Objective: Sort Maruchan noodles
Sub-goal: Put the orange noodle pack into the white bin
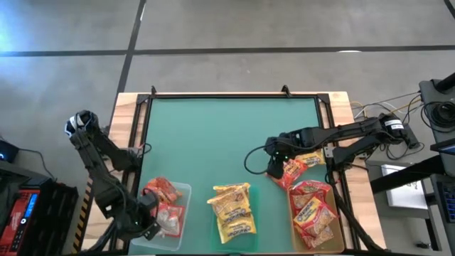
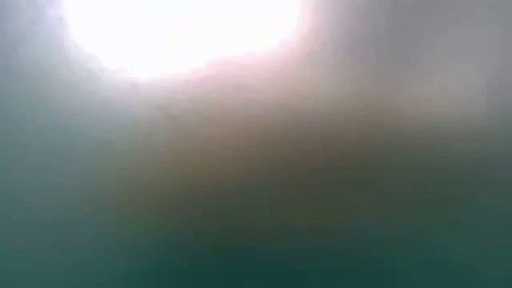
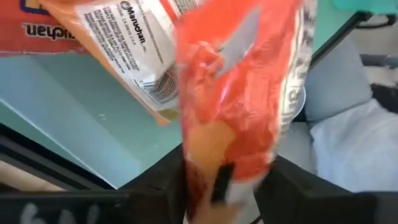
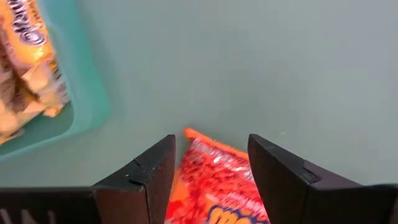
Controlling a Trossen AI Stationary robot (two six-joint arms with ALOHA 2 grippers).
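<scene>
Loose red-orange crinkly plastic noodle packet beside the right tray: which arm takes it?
Right. Its claw already straddles the red-orange crinkly plastic noodle packet; the left claw is busy releasing another red packet over the clear left tray.

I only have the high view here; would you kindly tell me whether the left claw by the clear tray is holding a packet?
Observer: No longer; the left wrist view shows the left claw opening around a red-orange packet, letting it go.
Operator: Thank you. Is the right claw closed?
Observer: No; in the right wrist view the right claw is open, its fingers either side of a red packet lying on the green mat.
</scene>
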